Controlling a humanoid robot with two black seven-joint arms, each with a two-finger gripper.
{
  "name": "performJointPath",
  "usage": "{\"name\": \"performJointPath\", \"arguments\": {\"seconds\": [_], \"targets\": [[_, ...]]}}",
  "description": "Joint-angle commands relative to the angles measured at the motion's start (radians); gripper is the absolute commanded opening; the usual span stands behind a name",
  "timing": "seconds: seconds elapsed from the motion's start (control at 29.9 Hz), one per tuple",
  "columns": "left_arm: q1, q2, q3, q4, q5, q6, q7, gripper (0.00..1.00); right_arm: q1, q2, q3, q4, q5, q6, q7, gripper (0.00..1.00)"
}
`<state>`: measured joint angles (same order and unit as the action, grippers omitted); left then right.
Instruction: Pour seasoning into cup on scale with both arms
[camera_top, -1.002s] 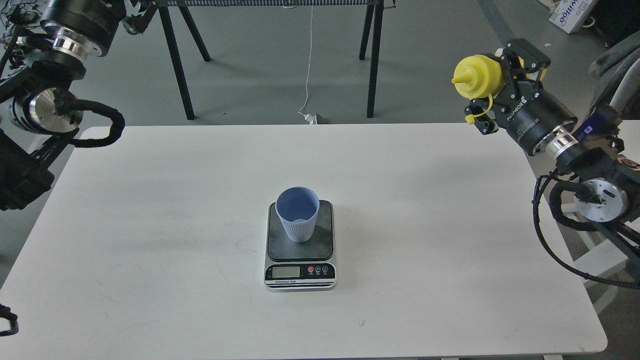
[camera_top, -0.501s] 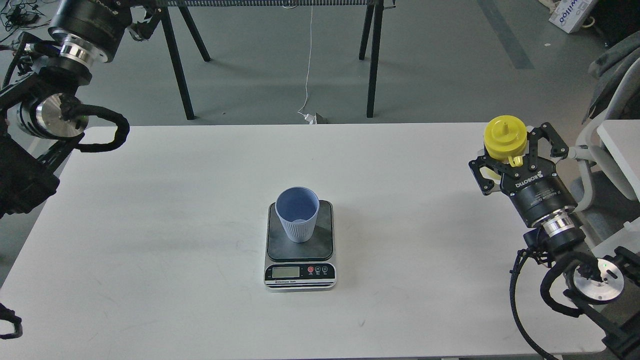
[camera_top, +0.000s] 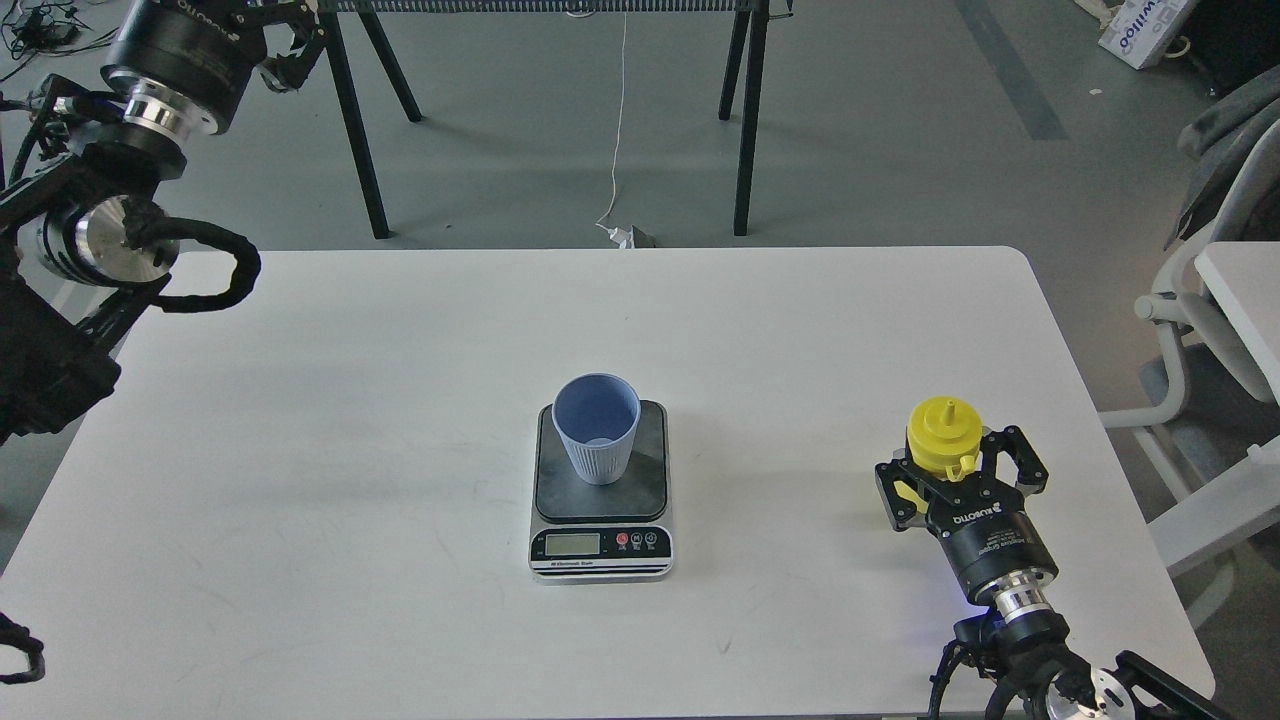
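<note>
The pale blue ribbed cup (camera_top: 597, 440) stands upright on the dark plate of the scale (camera_top: 650, 470) at the middle of the white table (camera_top: 300, 450); the scale's display faces me. My right gripper (camera_top: 958, 466) is low over the table's front right, its fingers closed around the yellow seasoning bottle (camera_top: 942, 430), which is upright with its nozzle up, well to the right of the cup. My left gripper (camera_top: 285, 35) is high at the top left, beyond the table's far edge, mostly cut off; its fingers cannot be told apart.
Black stand legs (camera_top: 350, 120) rise behind the table's far edge. A white chair (camera_top: 1200, 330) and another white tabletop stand off the right edge. The table's right edge is close to my right arm.
My right arm has come down and toward me with the bottle, from high at the far right to low at the front right, turning it from tilted to upright. The left arm shifted slightly.
</note>
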<state>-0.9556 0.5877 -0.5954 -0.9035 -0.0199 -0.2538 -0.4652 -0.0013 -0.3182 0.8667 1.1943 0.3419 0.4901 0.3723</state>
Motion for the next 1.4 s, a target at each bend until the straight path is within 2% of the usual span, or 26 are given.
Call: {"name": "performJointPath", "arguments": {"seconds": [0.0, 0.1, 0.27, 0.3, 0.63, 0.87, 1.04, 1.24, 1.37], "targets": [[0.0, 0.0, -0.001, -0.002, 0.0, -0.001, -0.001, 1.0, -0.013, -0.002, 0.002, 0.014, 0.003, -0.001, -0.001, 0.53], [0.0, 0.003, -0.001, -0.002, 0.0, -0.001, -0.001, 1.0, -0.022, -0.002, 0.002, 0.016, 0.005, -0.001, -0.001, 0.75], [0.0, 0.012, -0.001, -0.002, 0.0, -0.002, 0.0, 1.0, -0.037, -0.001, 0.023, 0.022, 0.005, -0.001, 0.002, 0.95], [0.0, 0.014, -0.001, -0.002, 0.0, -0.002, -0.001, 1.0, -0.045, -0.001, 0.031, 0.022, 0.005, -0.001, 0.002, 0.96], [-0.002, 0.014, -0.001, -0.003, 0.0, -0.001, -0.003, 1.0, -0.144, -0.033, 0.068, 0.079, 0.002, -0.001, 0.002, 0.99], [-0.002, 0.018, -0.003, -0.003, 0.0, -0.001, -0.003, 1.0, -0.307, -0.128, 0.086, 0.137, 0.002, -0.001, 0.002, 0.99], [0.0, 0.018, -0.003, -0.006, -0.002, -0.001, -0.004, 1.0, -0.387, -0.275, 0.112, 0.179, 0.0, -0.001, 0.004, 0.99], [0.003, 0.02, -0.003, -0.005, 0.0, -0.001, -0.004, 1.0, -0.35, -0.436, 0.267, 0.072, -0.007, -0.001, 0.002, 0.99], [0.008, 0.011, -0.001, 0.002, -0.002, -0.002, -0.003, 1.0, -0.171, -0.478, 0.29, -0.066, -0.011, -0.001, 0.002, 0.99]]}}
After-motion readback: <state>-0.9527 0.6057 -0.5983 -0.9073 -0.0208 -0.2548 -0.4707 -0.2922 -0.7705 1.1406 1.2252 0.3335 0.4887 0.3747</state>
